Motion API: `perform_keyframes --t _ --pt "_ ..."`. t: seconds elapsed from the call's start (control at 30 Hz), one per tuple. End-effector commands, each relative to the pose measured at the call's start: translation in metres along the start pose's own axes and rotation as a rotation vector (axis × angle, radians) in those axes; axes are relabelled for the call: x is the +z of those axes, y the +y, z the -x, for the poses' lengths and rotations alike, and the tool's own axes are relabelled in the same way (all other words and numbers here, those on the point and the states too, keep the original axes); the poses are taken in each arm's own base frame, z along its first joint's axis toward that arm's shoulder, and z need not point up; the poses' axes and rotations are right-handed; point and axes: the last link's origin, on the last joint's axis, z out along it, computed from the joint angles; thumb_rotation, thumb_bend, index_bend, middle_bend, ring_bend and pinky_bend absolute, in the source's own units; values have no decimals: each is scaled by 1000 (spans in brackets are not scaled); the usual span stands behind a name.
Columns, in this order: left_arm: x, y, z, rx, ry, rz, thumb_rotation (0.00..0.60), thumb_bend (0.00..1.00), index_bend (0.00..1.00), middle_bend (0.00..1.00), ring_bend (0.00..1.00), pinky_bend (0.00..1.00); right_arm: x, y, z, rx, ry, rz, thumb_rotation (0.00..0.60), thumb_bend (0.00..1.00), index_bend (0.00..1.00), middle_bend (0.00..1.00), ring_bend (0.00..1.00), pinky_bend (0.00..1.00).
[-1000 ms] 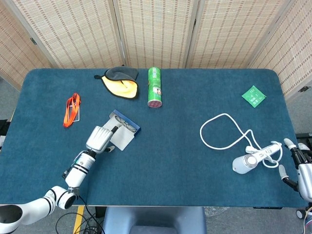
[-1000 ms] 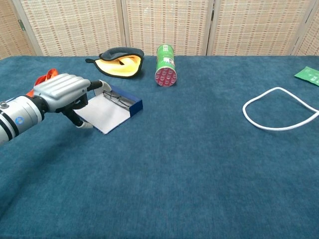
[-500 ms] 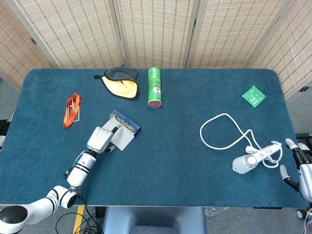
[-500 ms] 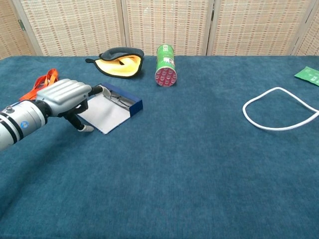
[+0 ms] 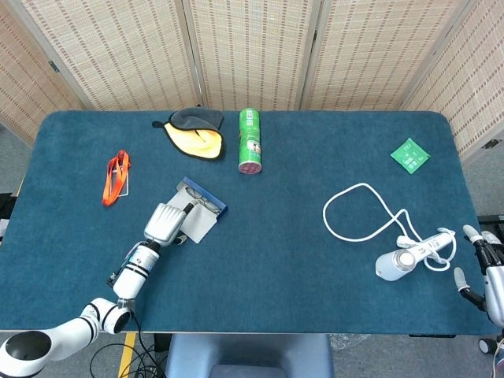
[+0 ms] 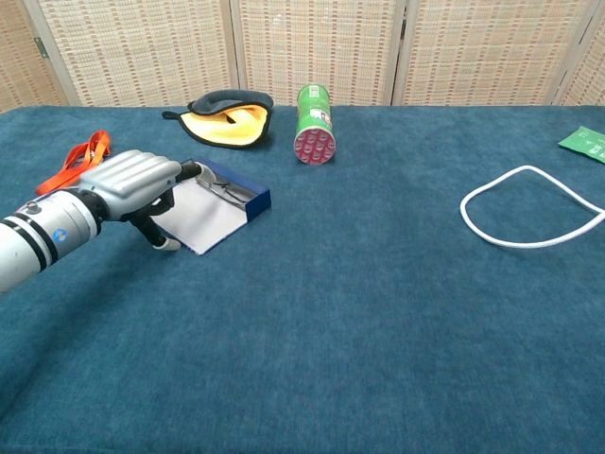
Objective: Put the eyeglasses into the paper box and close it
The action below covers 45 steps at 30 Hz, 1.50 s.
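Note:
The blue paper box (image 5: pixel 218 206) lies open left of the table's middle, with the eyeglasses (image 5: pixel 200 198) inside it. Its white lid (image 5: pixel 202 226) lies flat on the cloth in front. My left hand (image 5: pixel 163 223) sits at the lid's left edge, fingers bent down over that corner. In the chest view the left hand (image 6: pixel 128 180) shows its pale fingertips, and its thumb reaches the near edge of the lid (image 6: pixel 203 219), beside the box (image 6: pixel 250 200) and eyeglasses (image 6: pixel 223 186). My right hand (image 5: pixel 482 272) rests off the table's right corner, fingers apart, holding nothing.
A green can (image 5: pixel 250 140) lies behind the box, next to a yellow and black cloth (image 5: pixel 197 132). An orange lanyard (image 5: pixel 116 176) lies at the left. At the right are a white cable (image 5: pixel 358 213), a white device (image 5: pixel 402 260) and a green packet (image 5: pixel 410 154).
My left hand has edged a little to the right, onto the lid's left edge. The lid and box have not moved. The right hand has barely moved.

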Motion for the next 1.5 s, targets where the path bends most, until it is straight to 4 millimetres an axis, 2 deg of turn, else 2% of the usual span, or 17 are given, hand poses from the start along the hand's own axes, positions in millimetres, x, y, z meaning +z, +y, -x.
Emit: perform_keyframes --t 0.03,0.33,0.8,1.1,1.5 --pt "1 0 0 -17 9 -3 600 184 216 974 899 975 0 0 0 -1 1 1 600 421 100 255 409 244" --pt "7 0 -1 -88 45 -15 600 183 312 975 904 976 0 1 0 -2 1 2 600 421 100 255 409 244" --pt "20 1 -11 -152 113 -30 600 183 345 975 905 976 -2 4 -1 -4 3 16 600 421 100 255 409 243" --pt "37 8 -18 -151 145 -26 600 189 399 975 905 976 2 3 1 -3 0 11 600 421 100 255 408 243" --pt "46 5 -7 -56 95 -41 600 451 559 978 910 977 1 6 1 -4 1 21 600 421 100 255 409 243"
